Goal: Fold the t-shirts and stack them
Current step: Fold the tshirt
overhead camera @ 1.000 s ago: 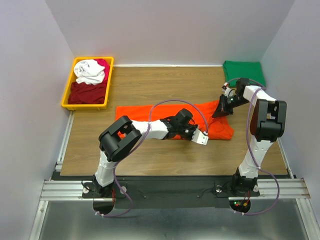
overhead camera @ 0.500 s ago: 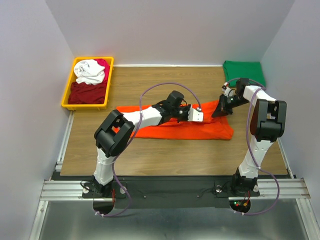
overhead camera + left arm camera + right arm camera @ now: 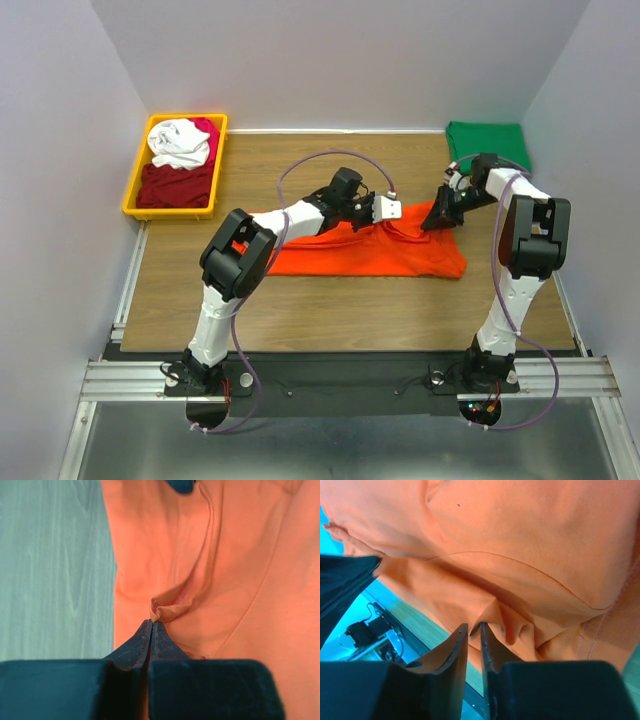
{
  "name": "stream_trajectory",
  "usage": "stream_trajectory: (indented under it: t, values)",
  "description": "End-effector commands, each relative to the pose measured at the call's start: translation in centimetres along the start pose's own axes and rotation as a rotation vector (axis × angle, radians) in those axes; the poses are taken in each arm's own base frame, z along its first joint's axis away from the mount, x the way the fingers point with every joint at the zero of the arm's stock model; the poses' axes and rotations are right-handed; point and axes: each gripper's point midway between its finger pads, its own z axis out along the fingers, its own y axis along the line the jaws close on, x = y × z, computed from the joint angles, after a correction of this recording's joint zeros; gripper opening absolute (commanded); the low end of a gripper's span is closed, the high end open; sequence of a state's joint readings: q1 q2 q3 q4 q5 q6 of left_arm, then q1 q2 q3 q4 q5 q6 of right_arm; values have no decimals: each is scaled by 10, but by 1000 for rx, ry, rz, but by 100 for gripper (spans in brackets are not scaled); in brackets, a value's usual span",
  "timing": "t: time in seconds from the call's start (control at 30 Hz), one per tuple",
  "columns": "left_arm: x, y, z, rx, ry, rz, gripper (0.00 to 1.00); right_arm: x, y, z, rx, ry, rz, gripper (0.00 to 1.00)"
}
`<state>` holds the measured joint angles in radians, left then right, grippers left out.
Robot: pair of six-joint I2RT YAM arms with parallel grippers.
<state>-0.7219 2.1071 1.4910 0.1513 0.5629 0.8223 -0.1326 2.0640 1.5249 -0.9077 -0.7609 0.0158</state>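
The bright orange t-shirt (image 3: 380, 258) lies in a long band across the middle of the wooden table (image 3: 300, 315). My left gripper (image 3: 393, 208) sits at the shirt's far edge. In the left wrist view it (image 3: 152, 622) is shut, with a small pucker of orange cloth (image 3: 167, 609) pinched at its tips. My right gripper (image 3: 440, 218) is at the shirt's far right corner. In the right wrist view its jaws (image 3: 474, 626) stand a narrow gap apart, with a fold of the orange cloth (image 3: 520, 530) just beyond the tips. A folded dark green t-shirt (image 3: 487, 143) lies at the back right.
A yellow bin (image 3: 136, 170) at the back left holds a white t-shirt (image 3: 178, 143), a dark red one (image 3: 178, 185) and a bit of magenta (image 3: 207, 130). Grey walls close in the table on three sides.
My left gripper has swept from the shirt's near edge across to its far edge, still pinching cloth. The right gripper has stayed in place and its jaws have parted slightly.
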Motion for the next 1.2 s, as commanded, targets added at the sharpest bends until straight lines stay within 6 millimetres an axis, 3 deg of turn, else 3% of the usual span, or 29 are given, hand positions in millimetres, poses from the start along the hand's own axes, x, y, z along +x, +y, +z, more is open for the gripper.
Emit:
stream_trajectory:
  t: [0.0, 0.1, 0.13, 0.3, 0.4, 0.5, 0.67, 0.7, 0.73, 0.77, 0.8, 0.87, 0.9, 0.93, 0.97, 1.03, 1.17]
  values:
    - [-22, 25, -5, -49, -46, -15, 15, -27, 12, -17, -22, -83, -10, 23]
    - [-19, 32, -7, -76, -25, -63, 25, -35, 15, -24, -11, -117, -11, 28]
    - [-13, 39, -11, -101, -7, -87, 29, -41, 16, -29, 9, -146, -15, 34]
    - [-1, 66, -34, -182, 6, -284, 36, -53, 21, -44, 34, -223, -47, 36]
    - [1, 78, -53, -192, -11, -373, 37, -47, 14, -49, 94, -232, -86, 35]
    - [-12, 69, -61, -141, -37, -379, 41, -30, 1, -56, 184, -228, -136, 36]
    - [-52, 50, -48, -12, -94, -353, 42, -4, -23, -62, 309, -180, -190, 35]
    - [-55, 41, -36, 21, -93, -350, 42, 0, -26, -61, 317, -165, -204, 35]
    - [-67, 45, -32, 22, -110, -336, 42, 9, -30, -59, 321, -138, -193, 35]
    - [-63, 41, -21, 37, -103, -348, 42, 12, -33, -60, 339, -127, -203, 35]
    - [-77, 43, -16, 44, -124, -333, 42, 17, -36, -60, 348, -113, -203, 35]
    - [-80, 43, 0, 61, -129, -343, 42, 30, -45, -60, 384, -74, -204, 35]
    - [-72, 38, 8, 76, -116, -353, 42, 33, -49, -60, 396, -64, -205, 35]
    - [-82, 42, 12, 76, -128, -344, 43, 37, -52, -59, 405, -53, -206, 35]
    - [-73, 37, 23, 90, -113, -353, 43, 43, -59, -58, 427, -31, -205, 35]
    - [-80, 40, 29, 89, -127, -344, 43, 50, -65, -56, 443, -10, -206, 34]
    - [-69, 37, 46, 86, -101, -361, 43, 57, -72, -52, 449, 20, -198, 34]
